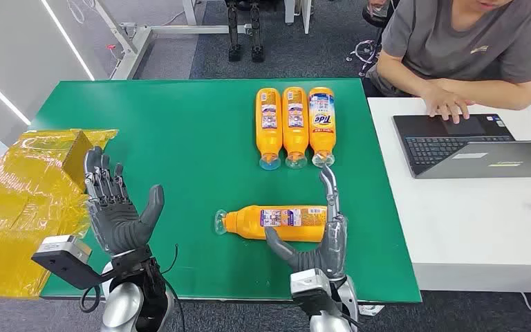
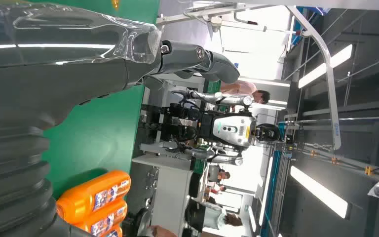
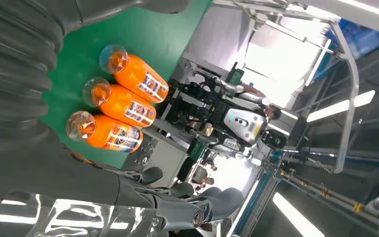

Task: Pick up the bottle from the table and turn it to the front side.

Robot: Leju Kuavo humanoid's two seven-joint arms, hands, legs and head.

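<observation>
Dark grey robot hand, silver forearm

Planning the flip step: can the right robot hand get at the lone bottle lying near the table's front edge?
Probably yes. The right robot hand is open in the air, well above the lone bottle. Nothing lies between them; the row of three bottles sits well apart.

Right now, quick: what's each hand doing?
Left hand: open, fingers spread, holding nothing.
Right hand: open above the lying bottle's base end; not touching it.
</observation>
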